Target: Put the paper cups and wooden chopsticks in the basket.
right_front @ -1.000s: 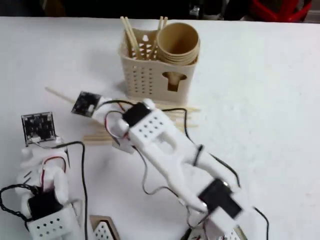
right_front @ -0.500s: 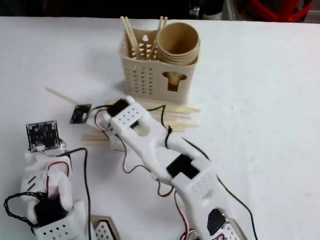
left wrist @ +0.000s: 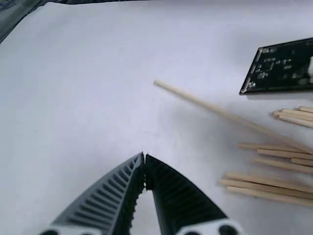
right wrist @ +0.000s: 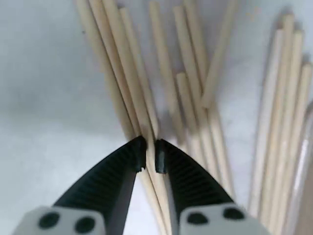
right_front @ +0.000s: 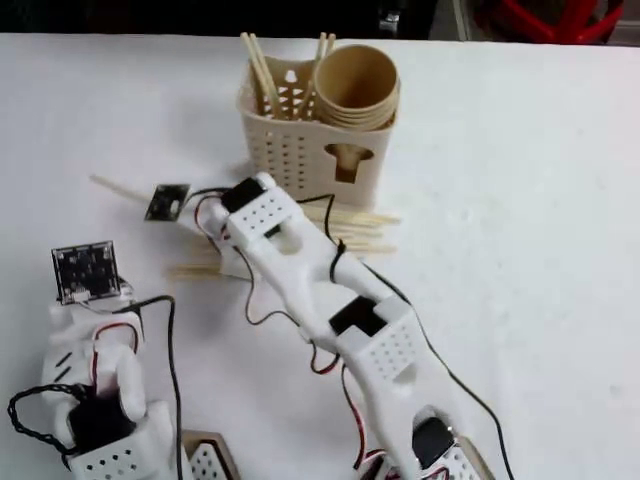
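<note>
Right gripper (right wrist: 147, 152) pinched a chopstick (right wrist: 121, 73) on the table (right_front: 520, 200).
Its jaws were closed on one of the loose chopsticks (right_front: 362, 228) lying just in front of the basket (right_front: 300, 155), which held stacked cups (right_front: 357, 85) and more sticks. The left gripper (left wrist: 144, 162) sat well apart, clenched on nothing.

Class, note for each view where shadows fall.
Left wrist view: dark strip along the circuit board's edge, thin line along the lone chopstick. Right wrist view: soft shadows between the wooden chopsticks. High view: faint shade under the right arm.
</note>
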You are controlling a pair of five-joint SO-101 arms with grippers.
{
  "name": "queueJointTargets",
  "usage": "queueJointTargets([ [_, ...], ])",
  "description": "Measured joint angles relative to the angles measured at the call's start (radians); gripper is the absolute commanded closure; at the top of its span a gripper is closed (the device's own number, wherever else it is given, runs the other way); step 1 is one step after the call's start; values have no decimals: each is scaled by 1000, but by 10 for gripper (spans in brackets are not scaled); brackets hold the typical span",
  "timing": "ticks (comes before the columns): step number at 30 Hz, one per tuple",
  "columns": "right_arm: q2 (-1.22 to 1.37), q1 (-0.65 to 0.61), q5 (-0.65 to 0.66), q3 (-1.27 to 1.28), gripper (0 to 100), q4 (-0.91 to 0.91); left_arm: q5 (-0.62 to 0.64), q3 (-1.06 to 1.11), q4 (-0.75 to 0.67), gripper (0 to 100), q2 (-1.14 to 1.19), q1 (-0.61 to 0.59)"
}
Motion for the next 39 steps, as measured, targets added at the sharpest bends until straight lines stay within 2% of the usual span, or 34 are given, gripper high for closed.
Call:
queueJointTargets([
  [8, 5, -8, 2, 6, 868, 75, 0, 0, 8, 976, 0, 0],
  [18, 20, 0, 5, -8, 983, 83, 0, 0, 8, 976, 0, 0],
  [27, 6, 2, 43, 2, 981, 81, 0, 0, 8, 976, 0, 0],
  [39, -255, 64, 25, 11, 981, 210, 0, 0, 8, 976, -2, 0],
])
